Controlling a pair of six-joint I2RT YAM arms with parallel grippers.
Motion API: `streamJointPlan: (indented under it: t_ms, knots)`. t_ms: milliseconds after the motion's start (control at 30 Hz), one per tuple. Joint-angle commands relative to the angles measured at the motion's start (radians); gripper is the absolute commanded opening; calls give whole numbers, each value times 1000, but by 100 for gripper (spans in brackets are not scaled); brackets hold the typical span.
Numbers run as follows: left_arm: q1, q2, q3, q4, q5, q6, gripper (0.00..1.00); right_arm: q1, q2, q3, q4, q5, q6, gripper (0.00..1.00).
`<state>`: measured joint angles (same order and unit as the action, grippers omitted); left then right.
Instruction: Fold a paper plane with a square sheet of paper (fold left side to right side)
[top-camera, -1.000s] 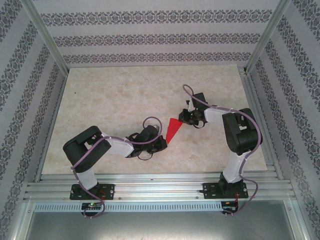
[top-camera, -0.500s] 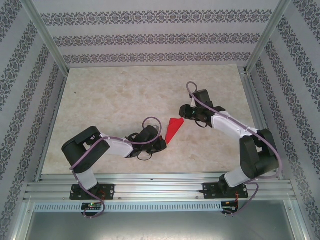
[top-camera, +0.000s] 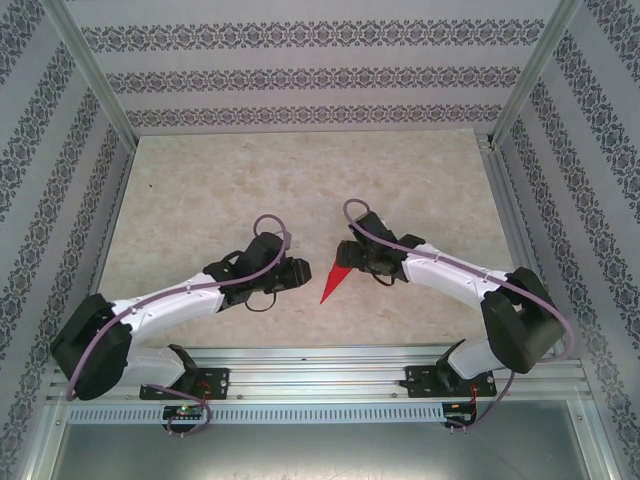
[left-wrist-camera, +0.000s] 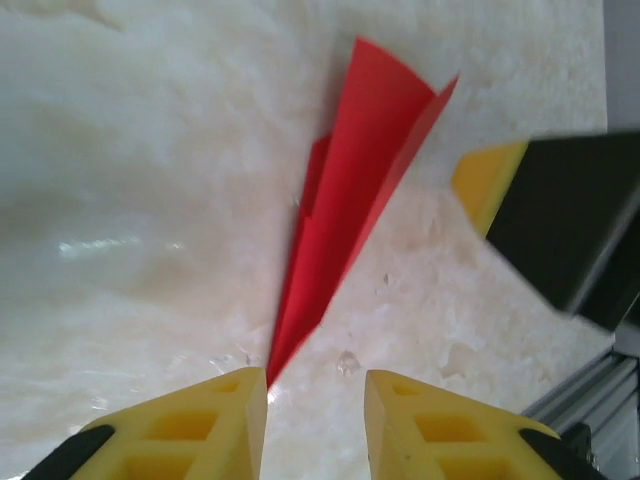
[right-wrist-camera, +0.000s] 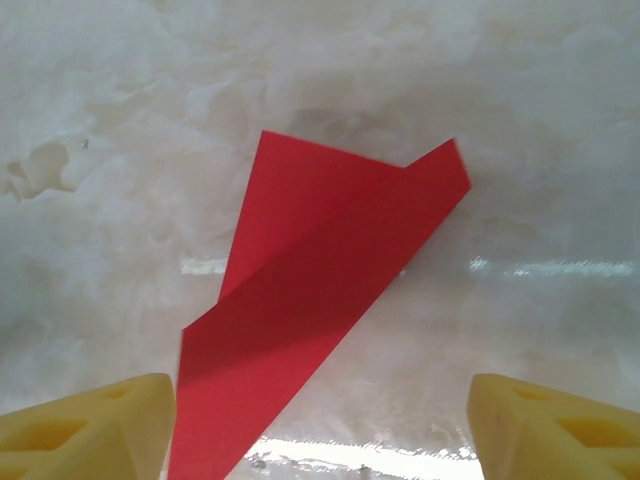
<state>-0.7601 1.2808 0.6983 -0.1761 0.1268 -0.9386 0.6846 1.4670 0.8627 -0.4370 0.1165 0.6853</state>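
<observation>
Top: plane (top-camera: 335, 283) lies on the desk (top-camera: 200, 200). It has slid toward 6 o'clock over the last second and looks narrower. Left jaws have swung to its 9 o'clock, and right jaws sit at its 1 o'clock end. Judged: dart about finished, both arms letting go.

Left wrist: left jaws apart, nose tip by one pad (left-wrist-camera: 225, 410), unpinched.

Right wrist: right jaws wide apart, plane between, ungripped.

Count: one plane, two arms, one desk.

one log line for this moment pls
paper plane: creased dart on table | left jaws: open, by its tip | right jaws: open wide, by its tail | held: no
</observation>
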Motion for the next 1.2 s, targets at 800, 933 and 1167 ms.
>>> streamJointPlan:
  t_ms: [800, 933, 1167]
  knots:
    - [148, -77, 23, -207, -75, 146, 35, -258, -17, -72, 67, -281, -200, 0]
    - [148, -73, 28, -209, -88, 146, 34, -265, -48, -56, 27, -279, -131, 24]
    - [149, -45, 30, -207, -131, 151, 43, -68, -62, -60, 73, -81, 114, 57]
